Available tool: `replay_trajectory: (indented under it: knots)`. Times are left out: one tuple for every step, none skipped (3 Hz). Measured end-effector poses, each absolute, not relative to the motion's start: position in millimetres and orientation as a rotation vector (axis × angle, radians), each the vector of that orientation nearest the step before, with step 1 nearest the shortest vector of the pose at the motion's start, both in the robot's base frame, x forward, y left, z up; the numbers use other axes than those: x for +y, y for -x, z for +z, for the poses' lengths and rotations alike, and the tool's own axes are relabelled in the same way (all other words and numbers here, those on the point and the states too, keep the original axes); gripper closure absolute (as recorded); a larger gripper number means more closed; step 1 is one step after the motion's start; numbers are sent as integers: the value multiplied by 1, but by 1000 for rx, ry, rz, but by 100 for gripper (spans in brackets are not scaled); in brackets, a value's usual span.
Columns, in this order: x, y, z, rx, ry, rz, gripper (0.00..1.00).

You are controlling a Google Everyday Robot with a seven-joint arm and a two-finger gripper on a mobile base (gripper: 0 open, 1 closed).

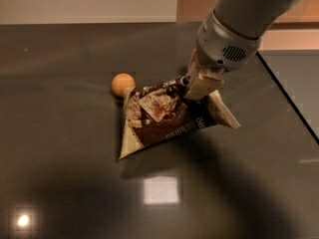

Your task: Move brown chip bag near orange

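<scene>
The brown chip bag (164, 117) is dark brown with cream edges and hangs tilted, its lower left corner close to the dark table (60, 133). My gripper (193, 85) is shut on the bag's upper right edge and holds it up. The orange (122, 84) is a small round fruit resting on the table just left of the bag's upper left corner, almost touching it. The arm comes in from the top right.
The table's right edge (289, 98) runs diagonally at the right, with floor beyond it. A green soda can seen earlier is now hidden behind the arm. Bright light reflections (160, 190) lie on the tabletop in front of the bag.
</scene>
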State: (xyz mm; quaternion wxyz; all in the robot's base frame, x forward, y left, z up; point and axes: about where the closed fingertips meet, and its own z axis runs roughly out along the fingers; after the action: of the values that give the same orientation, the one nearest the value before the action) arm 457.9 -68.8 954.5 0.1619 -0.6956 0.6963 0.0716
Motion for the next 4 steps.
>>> replay_trajectory:
  knots:
    - [-61,-471,949,1993,1979,223,84]
    - [-57,-480,942,2004,1970,246,60]
    - [-57,-482,935,2013,1966,263,37]
    - [-56,-483,936,2008,1964,258,13]
